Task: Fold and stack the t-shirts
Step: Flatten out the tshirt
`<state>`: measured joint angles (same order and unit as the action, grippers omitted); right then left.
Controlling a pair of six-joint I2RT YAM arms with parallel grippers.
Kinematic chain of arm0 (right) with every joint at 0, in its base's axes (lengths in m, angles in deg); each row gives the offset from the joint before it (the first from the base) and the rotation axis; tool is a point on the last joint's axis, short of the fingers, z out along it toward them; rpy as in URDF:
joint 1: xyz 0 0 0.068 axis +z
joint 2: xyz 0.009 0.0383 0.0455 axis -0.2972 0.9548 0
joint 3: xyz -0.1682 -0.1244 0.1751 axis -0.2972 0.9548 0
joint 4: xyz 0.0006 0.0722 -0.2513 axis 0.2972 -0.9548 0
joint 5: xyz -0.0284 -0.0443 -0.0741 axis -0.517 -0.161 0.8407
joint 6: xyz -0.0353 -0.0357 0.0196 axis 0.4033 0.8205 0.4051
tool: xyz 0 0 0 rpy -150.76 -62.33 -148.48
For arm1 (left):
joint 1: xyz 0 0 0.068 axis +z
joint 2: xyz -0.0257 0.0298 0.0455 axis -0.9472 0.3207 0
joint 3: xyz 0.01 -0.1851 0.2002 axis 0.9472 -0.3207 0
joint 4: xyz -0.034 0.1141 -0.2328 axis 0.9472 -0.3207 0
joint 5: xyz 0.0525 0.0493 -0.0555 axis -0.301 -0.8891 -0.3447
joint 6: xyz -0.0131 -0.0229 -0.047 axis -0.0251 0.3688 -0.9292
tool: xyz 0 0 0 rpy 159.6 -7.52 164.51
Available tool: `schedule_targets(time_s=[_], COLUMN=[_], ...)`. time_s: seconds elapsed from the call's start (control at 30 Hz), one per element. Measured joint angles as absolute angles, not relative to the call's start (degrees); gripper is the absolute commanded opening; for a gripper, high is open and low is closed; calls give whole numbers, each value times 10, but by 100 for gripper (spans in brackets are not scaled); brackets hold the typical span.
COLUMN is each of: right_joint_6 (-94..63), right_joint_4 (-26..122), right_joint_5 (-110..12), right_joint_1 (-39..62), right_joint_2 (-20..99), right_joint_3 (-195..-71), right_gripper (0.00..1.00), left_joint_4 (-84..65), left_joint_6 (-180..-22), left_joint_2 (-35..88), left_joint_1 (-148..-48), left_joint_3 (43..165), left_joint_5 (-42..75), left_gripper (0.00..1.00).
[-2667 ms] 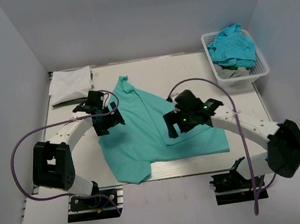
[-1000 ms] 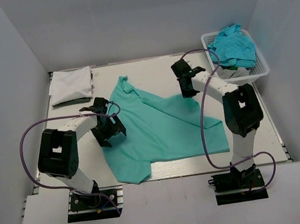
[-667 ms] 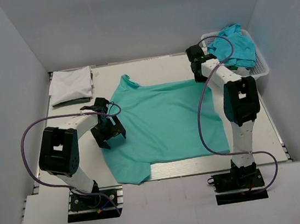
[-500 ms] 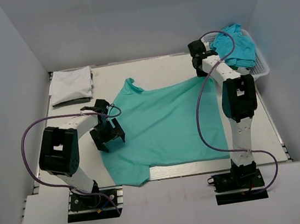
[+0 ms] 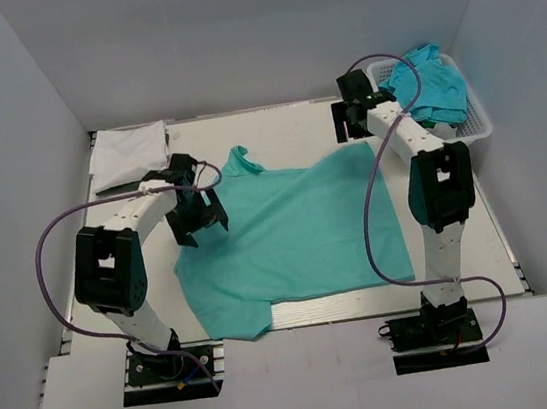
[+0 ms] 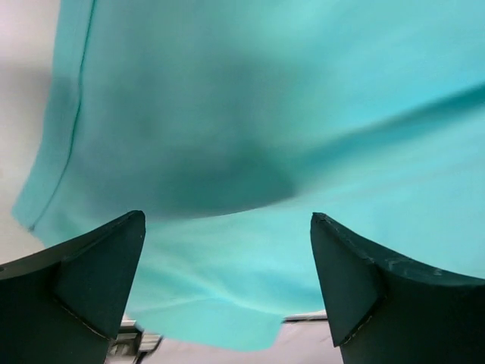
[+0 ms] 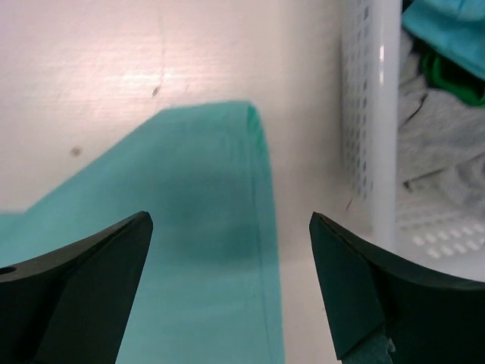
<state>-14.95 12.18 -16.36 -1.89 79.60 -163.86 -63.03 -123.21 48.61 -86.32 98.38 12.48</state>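
Quick count of what's out here: two arms, three piles of clothing, one basket.

The main thing is a single teal t-shirt [image 5: 297,227] spread mostly flat in the middle of the table [image 5: 284,127], neck toward the left side and its near-left part reaching the front edge. One white folded shirt [image 5: 129,155] sits in the far left corner, well apart from the teal one. Far right there's one white plastic basket [image 5: 444,146] with a crumpled blue-green garment [image 5: 426,83] on top. The right wrist view shows grey cloth [image 7: 439,144] and a bit of green [image 7: 455,80] under it, but I can't tell how many pieces that is.

The left gripper [image 5: 198,217] is over the shirt's left edge, near the sleeve. Its jaws are spread wide with nothing between them, just teal fabric underneath. The right gripper [image 5: 348,122] hangs over the shirt's far right corner, just beside the basket. Its jaws are also wide apart and not pinching any cloth.
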Motion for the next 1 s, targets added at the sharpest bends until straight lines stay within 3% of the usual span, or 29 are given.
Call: schedule_targets(time_s=[0.27, 0.6, 0.77, 1.0], right_joint_6=[-183, -243, -254, -258], right_joint_4=[140, 161, 184, 193], right_joint_5=[-267, -332, -363, -374], right_joint_1=[7, 6, -5, -35], right_joint_2=[666, 659, 659, 672], right_joint_3=[-1512, -1347, -1305, -1299], right_gripper=[90, 90, 90, 90], left_joint_4=[-562, -528, -523, -546], left_joint_6=[-1217, -1189, -1186, -1243], left_joint_2=[538, 873, 899, 956], left_joint_1=[-863, -879, -884, -872], left_joint_3=[1168, 1481, 1525, 1622], left_joint_5=[156, 195, 192, 101], left_gripper=[100, 100, 100, 100])
